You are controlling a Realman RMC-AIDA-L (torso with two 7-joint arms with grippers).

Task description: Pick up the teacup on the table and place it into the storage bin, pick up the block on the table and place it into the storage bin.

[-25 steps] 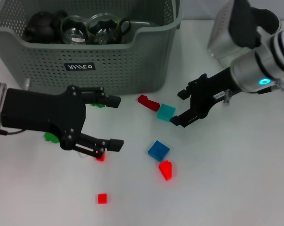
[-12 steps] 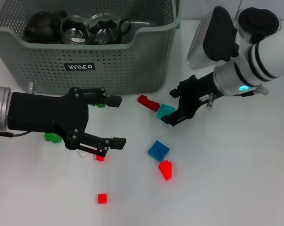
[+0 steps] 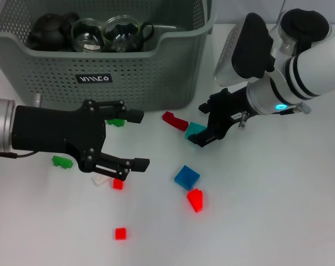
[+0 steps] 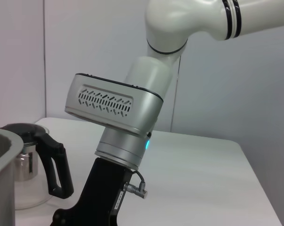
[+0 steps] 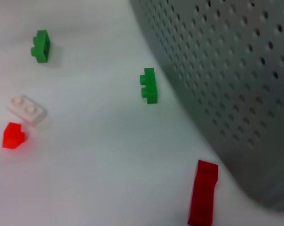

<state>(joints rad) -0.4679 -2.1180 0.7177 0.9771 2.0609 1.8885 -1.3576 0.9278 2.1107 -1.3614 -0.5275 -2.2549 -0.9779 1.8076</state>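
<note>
The white surface (image 3: 278, 210) holds everything. At the back stands the big grey-green storage bin (image 3: 156, 72) with holes in its walls and a small black label on the front. Inside it sit a dark teapot (image 3: 48, 30) and two glass teacups (image 3: 103, 34), side by side.

The left gripper (image 3: 137, 139) is big and black. It hangs over the surface just in front of the bin, and its two fingers are spread wide with nothing between them. A green block (image 3: 117, 122) peeks out by its upper finger, close to the bin wall. Another green block (image 3: 60, 161) lies beside the gripper's body. A white block (image 3: 100, 179) and a small red block (image 3: 118, 184) lie together right by the lower finger.

The right gripper (image 3: 202, 123) is smaller and black, at the end of a white and silver arm. It is down at the teal block (image 3: 196, 131), which lies in front of the bin's right corner. Its fingers are apart, one on each side of the block, very close to it, but I cannot tell if they touch it.

A long red block (image 3: 174, 120) lies just beside the teal one, nearer the bin. A blue block (image 3: 187, 177) lies farther forward, with a red block (image 3: 195, 200) just in front of it. One more small red block (image 3: 120, 233) lies alone near the front.
</note>
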